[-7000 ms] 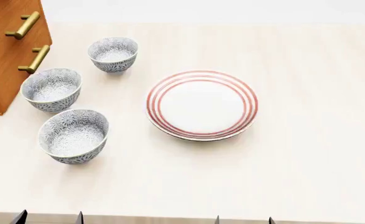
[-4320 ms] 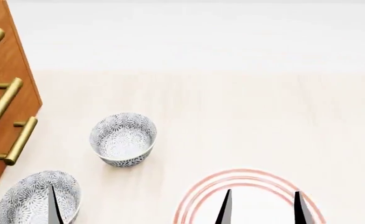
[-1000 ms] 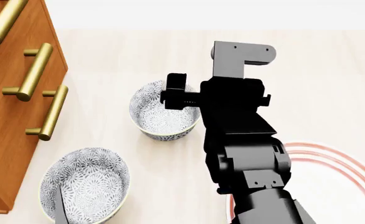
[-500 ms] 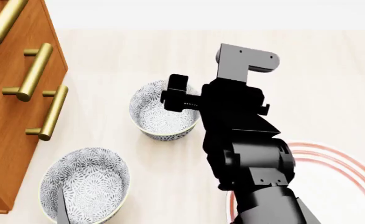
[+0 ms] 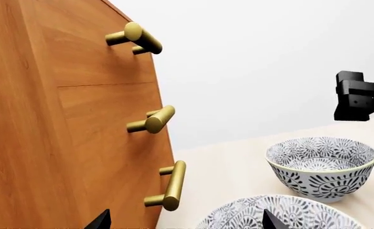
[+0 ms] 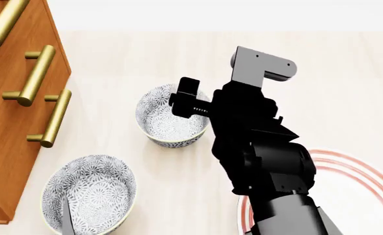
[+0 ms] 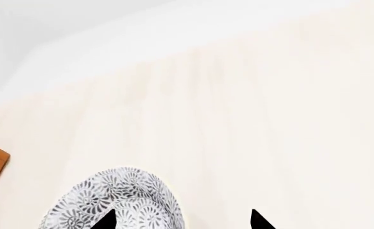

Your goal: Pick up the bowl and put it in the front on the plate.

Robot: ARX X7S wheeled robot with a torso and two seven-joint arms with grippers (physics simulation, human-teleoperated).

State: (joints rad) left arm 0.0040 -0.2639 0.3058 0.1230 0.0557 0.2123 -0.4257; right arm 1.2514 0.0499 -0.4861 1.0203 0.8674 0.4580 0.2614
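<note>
Head view, right claw (image 6: 186, 100) spread open over bowl (image 6: 171, 120) rim, left claw (image 5: 183, 220) open.

Hidden and cut off

The right arm (image 6: 259, 161) covers much of the plate (image 6: 348, 169) and the bowl's (image 6: 168, 120) far rim.

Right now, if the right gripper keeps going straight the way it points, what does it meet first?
Probably the far bowl: one tip of the right gripper is over its rim, the other beyond. Depth is unclear, so it may reach bare table instead.
</note>
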